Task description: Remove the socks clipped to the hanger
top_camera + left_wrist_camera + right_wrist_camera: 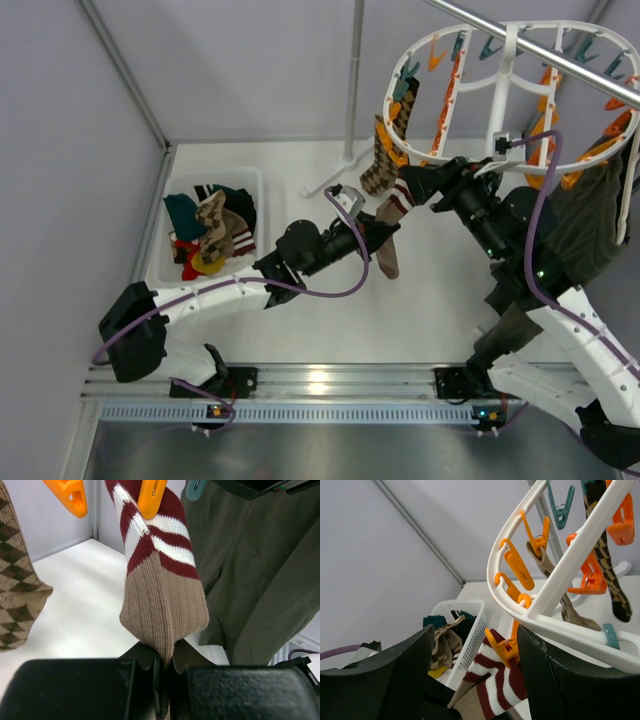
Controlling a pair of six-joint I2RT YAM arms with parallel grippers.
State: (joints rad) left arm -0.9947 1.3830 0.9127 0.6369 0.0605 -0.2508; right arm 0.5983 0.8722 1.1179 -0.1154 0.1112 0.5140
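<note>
At the left, a white basket (215,176) was seen holding loose socks (212,228). The left gripper (167,666) was pressed shut on the middle of a striped brown sock (162,600), which hung from an orange clip (151,497) on the hanger (503,90). The right gripper (475,640) was held with its fingers spread on either side of that clip. The clip would best be squeezed fully open before the sock was drawn down, so that neither knit nor hanger was dragged.
</note>
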